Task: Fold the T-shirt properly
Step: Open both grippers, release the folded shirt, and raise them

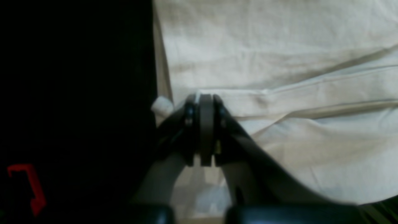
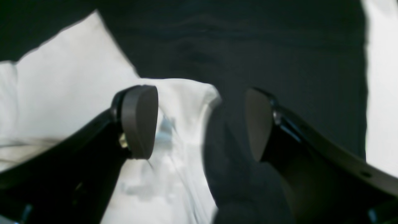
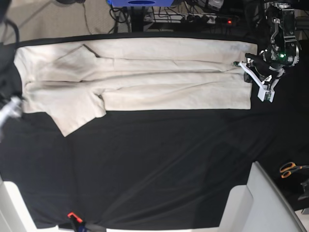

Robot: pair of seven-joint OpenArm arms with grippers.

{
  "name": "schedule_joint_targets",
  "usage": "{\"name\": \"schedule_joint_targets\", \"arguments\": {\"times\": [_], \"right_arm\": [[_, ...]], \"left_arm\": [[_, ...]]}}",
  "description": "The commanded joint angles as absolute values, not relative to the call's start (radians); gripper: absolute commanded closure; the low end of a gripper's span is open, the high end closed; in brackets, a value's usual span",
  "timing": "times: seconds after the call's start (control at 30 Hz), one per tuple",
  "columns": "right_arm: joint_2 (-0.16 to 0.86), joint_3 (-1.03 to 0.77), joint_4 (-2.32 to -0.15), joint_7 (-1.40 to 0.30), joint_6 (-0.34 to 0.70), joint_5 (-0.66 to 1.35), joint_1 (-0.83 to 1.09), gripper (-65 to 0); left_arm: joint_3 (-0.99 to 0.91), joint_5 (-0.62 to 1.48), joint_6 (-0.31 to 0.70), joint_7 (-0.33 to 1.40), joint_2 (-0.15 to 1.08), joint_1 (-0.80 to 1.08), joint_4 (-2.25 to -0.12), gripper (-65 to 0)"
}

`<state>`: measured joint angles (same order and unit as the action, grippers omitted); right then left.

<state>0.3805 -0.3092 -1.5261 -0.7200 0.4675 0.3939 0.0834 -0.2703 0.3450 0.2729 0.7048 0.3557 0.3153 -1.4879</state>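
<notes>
The cream T-shirt (image 3: pixel 145 72) lies stretched along the far side of the black table cloth (image 3: pixel 159 159). Its long sides are folded in and one sleeve (image 3: pixel 77 111) sticks out toward the front. My left gripper (image 3: pixel 241 65) is at the shirt's right end. In the left wrist view the gripper (image 1: pixel 205 98) is shut on the shirt's edge (image 1: pixel 248 99). My right gripper (image 2: pixel 199 124) is open at the shirt's left end. One pad (image 2: pixel 140 121) is over the cream cloth (image 2: pixel 62 93), the other over black cloth. In the base view it (image 3: pixel 10 108) is blurred.
Orange-handled scissors (image 3: pixel 289 169) lie at the right edge. A white block (image 3: pixel 256 203) stands at the front right corner. A small red mark (image 3: pixel 72 215) sits at the table's front edge. Cables and a power strip (image 3: pixel 193 17) lie behind the table.
</notes>
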Motion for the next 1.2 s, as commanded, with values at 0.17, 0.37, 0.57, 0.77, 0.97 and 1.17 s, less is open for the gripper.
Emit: {"name": "schedule_joint_targets", "arguments": {"times": [0.17, 0.37, 0.57, 0.77, 0.97, 1.17], "right_arm": [[0.374, -0.125, -1.222, -0.694, 0.527, 0.400, -0.182, -41.3], [0.361, -0.007, -0.912, -0.541, 0.530, 0.400, -0.312, -41.1], [0.348, 0.030, -0.809, -0.495, 0.530, 0.400, -0.349, -41.1], [0.335, 0.031, -0.777, -0.487, 0.530, 0.400, -0.375, -41.1], [0.334, 0.031, -0.777, -0.487, 0.524, 0.400, -0.378, -41.1], [0.334, 0.031, -0.730, -0.469, 0.524, 0.400, -0.389, -41.1]], "left_arm": [[-0.275, 0.351, 0.271, 0.690, 0.369, 0.311, -1.503, 0.0], [-0.275, 0.351, 0.271, 0.690, 0.369, 0.311, -1.503, 0.0], [-0.275, 0.351, 0.271, 0.693, 0.369, 0.311, -1.503, 0.0], [-0.275, 0.351, 0.271, 0.693, 0.371, 0.312, -1.504, -17.6], [-0.283, 0.361, 0.271, 0.693, 0.371, 0.302, -1.511, -36.2], [-0.285, 0.363, 0.271, 0.693, 0.371, 0.274, -1.515, -47.9]]}}
